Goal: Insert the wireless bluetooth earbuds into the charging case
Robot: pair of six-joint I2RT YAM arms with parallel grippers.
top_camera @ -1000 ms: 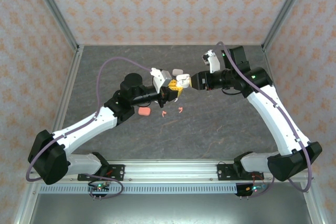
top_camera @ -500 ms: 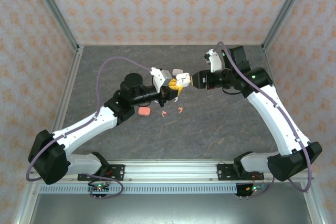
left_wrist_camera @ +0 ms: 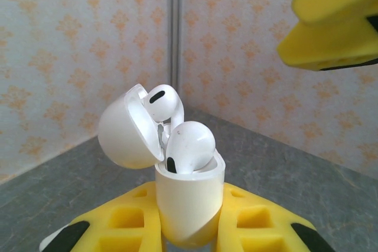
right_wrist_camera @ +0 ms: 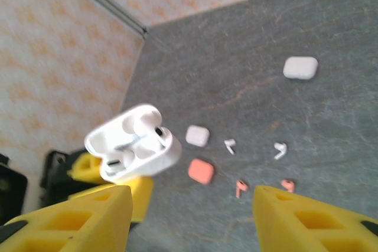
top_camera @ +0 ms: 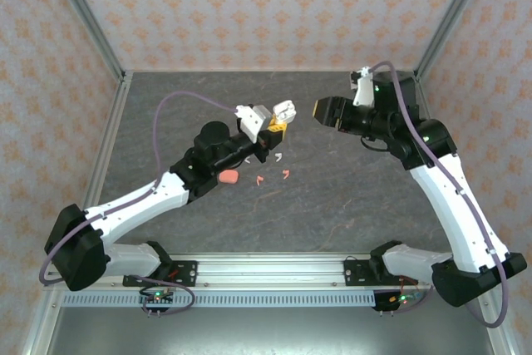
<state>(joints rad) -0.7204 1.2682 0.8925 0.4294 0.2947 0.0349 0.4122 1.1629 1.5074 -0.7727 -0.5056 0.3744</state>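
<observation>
Earbuds [left_wrist_camera: 190, 143] in case [left_wrist_camera: 190, 202], right pincer [top_camera: 321, 111] withdrawn

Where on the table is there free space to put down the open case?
Free: the near-right stretch of table, between the salmon earbuds and the right arm's base; also the far-left corner. Crowded: the middle, around the salmon case.

white case [left_wrist_camera: 189, 205] and earbuds [left_wrist_camera: 190, 144], yellow left end effector fingers [left_wrist_camera: 257, 223], salmon-red earbuds [right_wrist_camera: 241, 188], mottled grey table [right_wrist_camera: 331, 116], peach floral walls [left_wrist_camera: 71, 57]
</observation>
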